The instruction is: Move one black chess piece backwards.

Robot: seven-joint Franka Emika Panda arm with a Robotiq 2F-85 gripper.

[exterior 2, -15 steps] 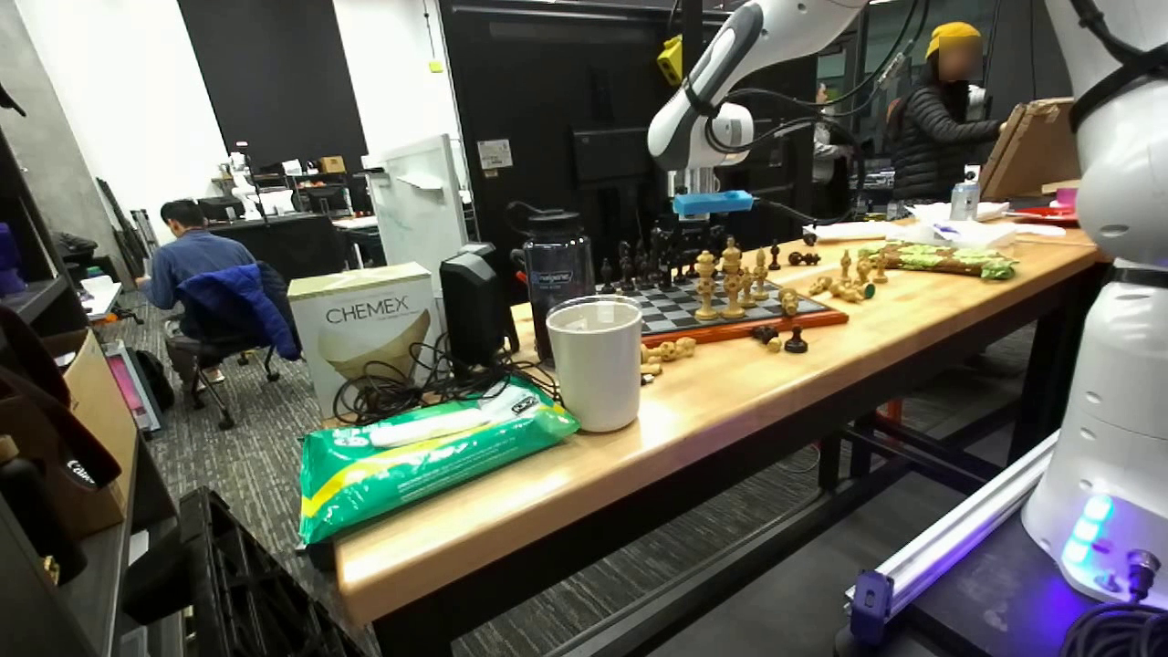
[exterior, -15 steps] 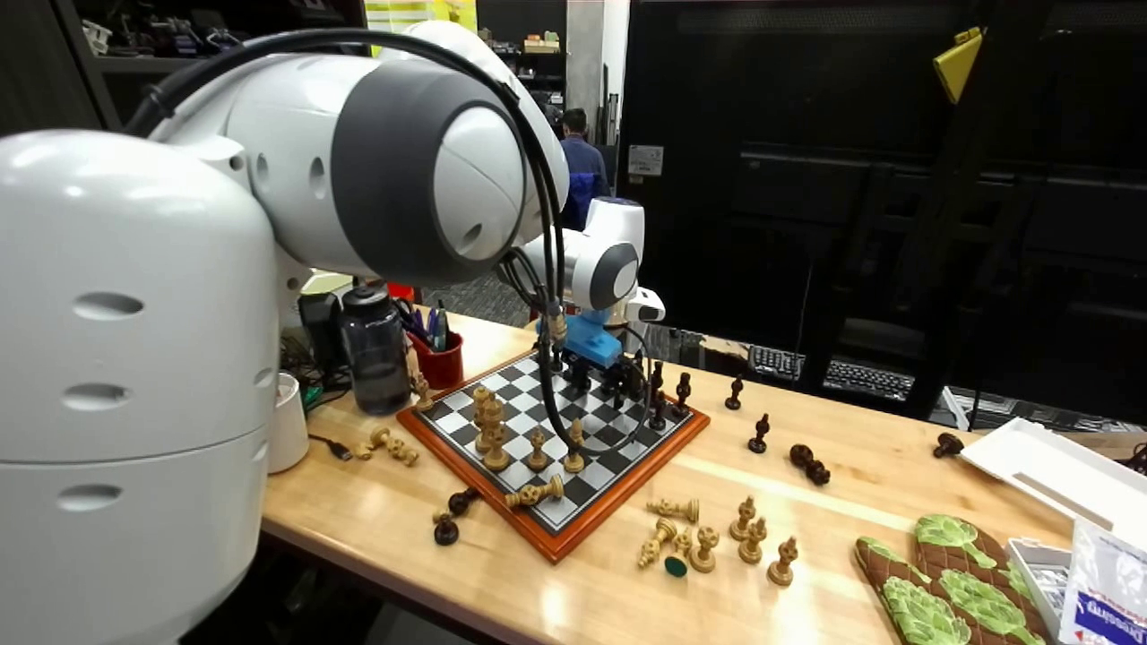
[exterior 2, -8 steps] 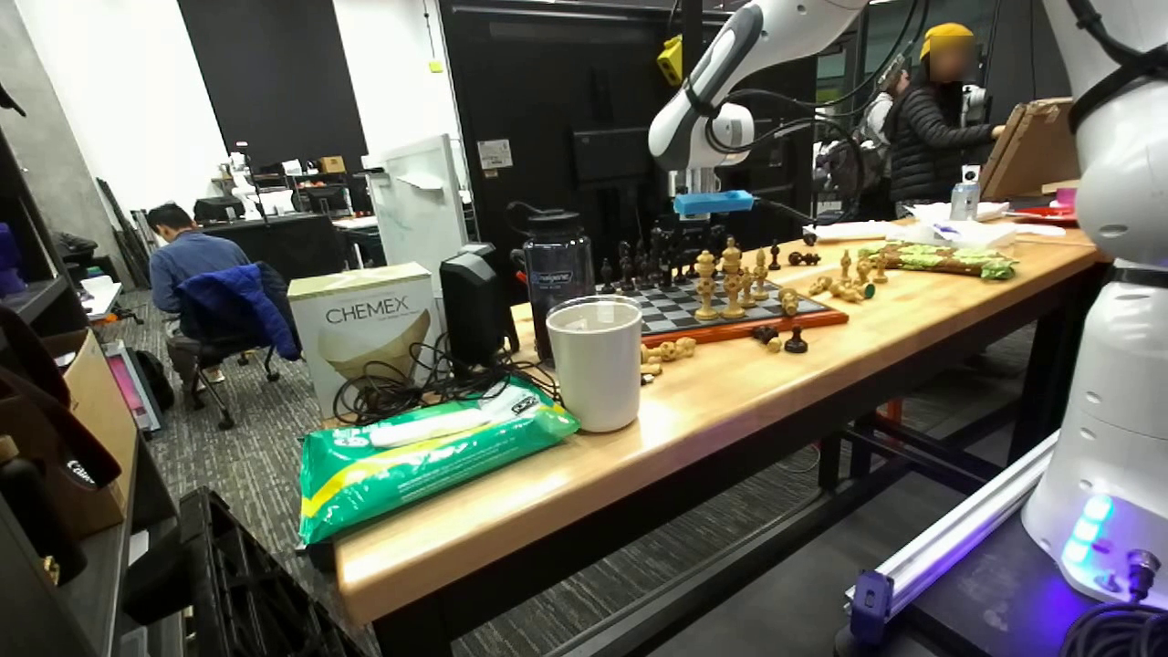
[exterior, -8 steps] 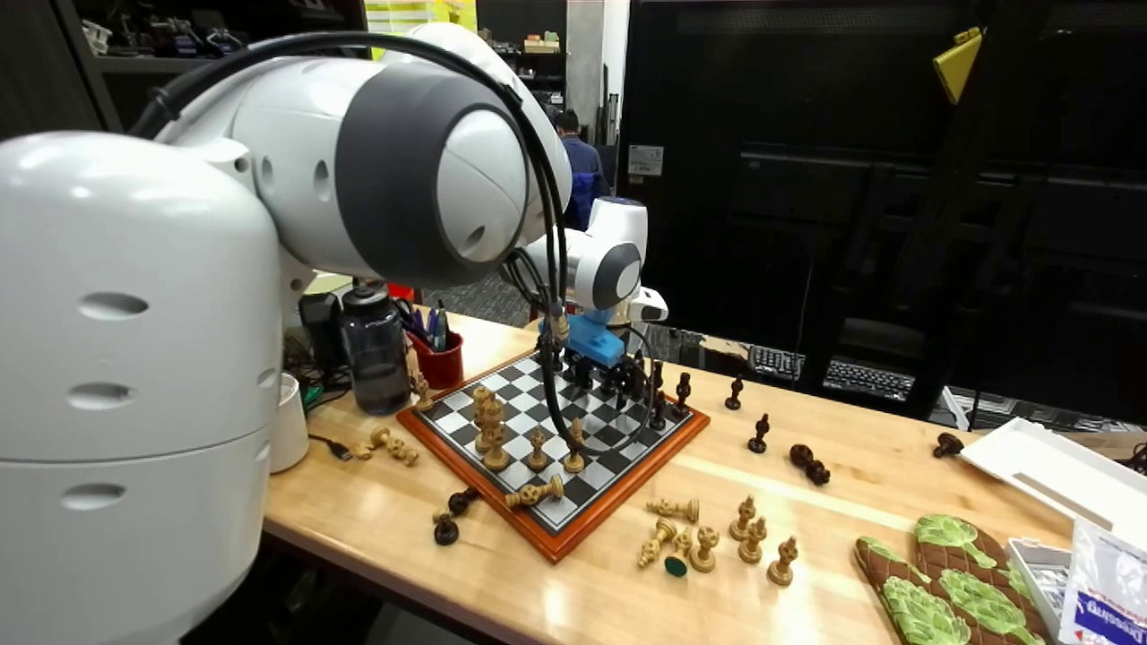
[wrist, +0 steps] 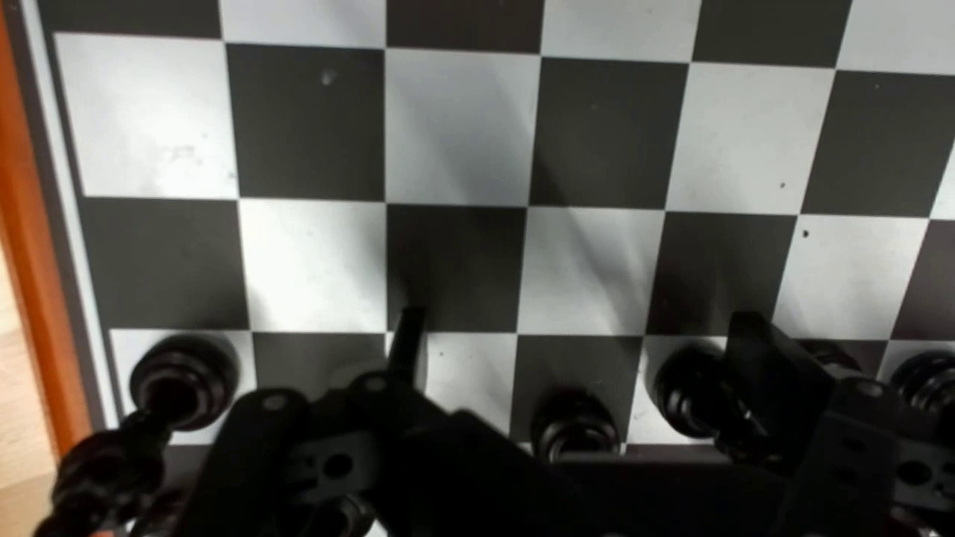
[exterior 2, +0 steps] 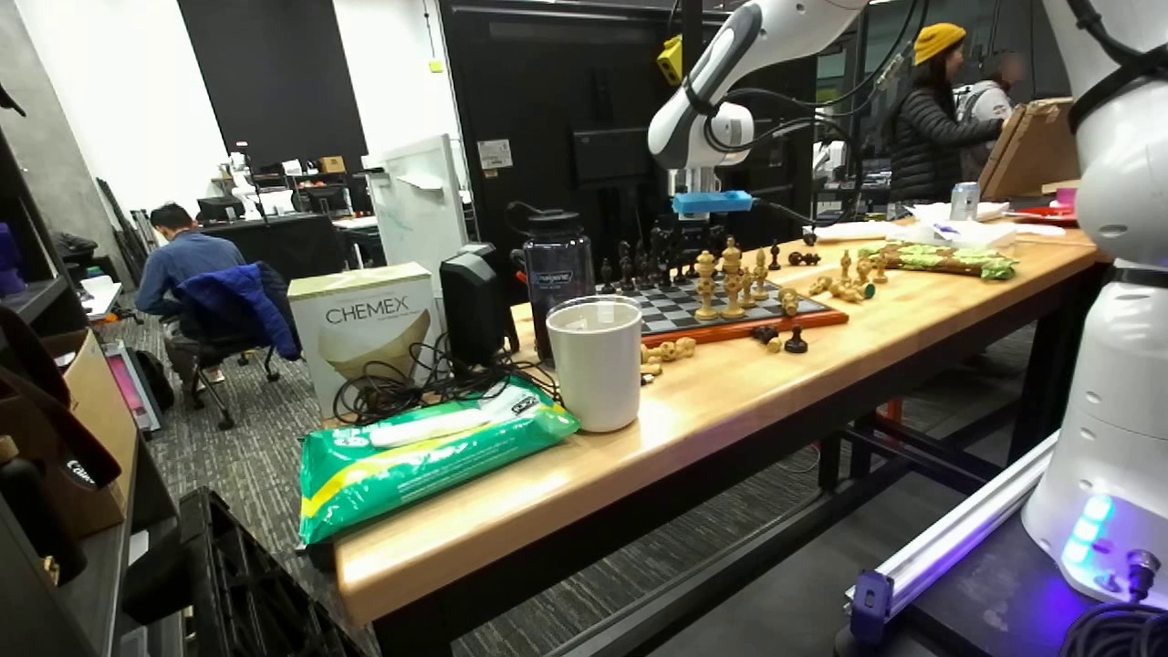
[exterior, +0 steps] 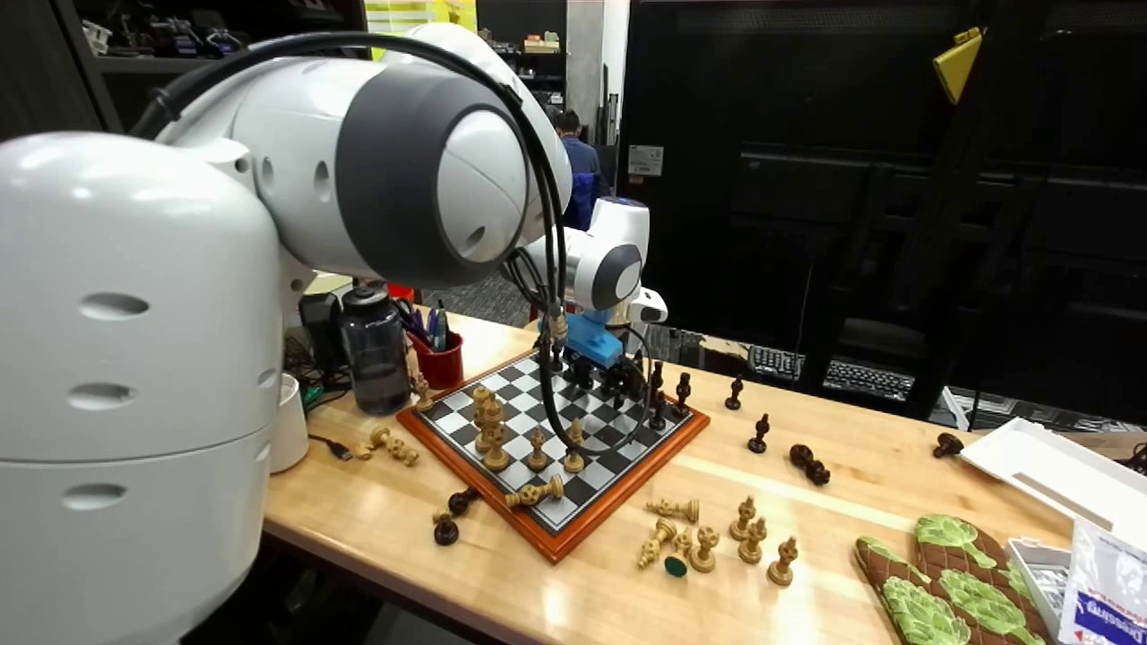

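The chessboard with a reddish-brown rim lies on the wooden table. Black chess pieces stand along its far side, partly hidden by my gripper in both exterior views; one stands near the corner, another by the left edge. My gripper is open and low over the black row, below a blue mount. In the wrist view a black piece stands between the fingers, its top hidden by the gripper body. Another black piece is close to the right finger. I cannot tell if they touch.
Light chess pieces stand on the near side of the board; one lies across its edge. Loose pieces lie around the board. A dark bottle, a red pen cup and a white mug stand beside it.
The arm has shifted very slightly in an exterior view, and the gripper stays over the black row. The chess pieces show no clear movement. People in the background have moved.
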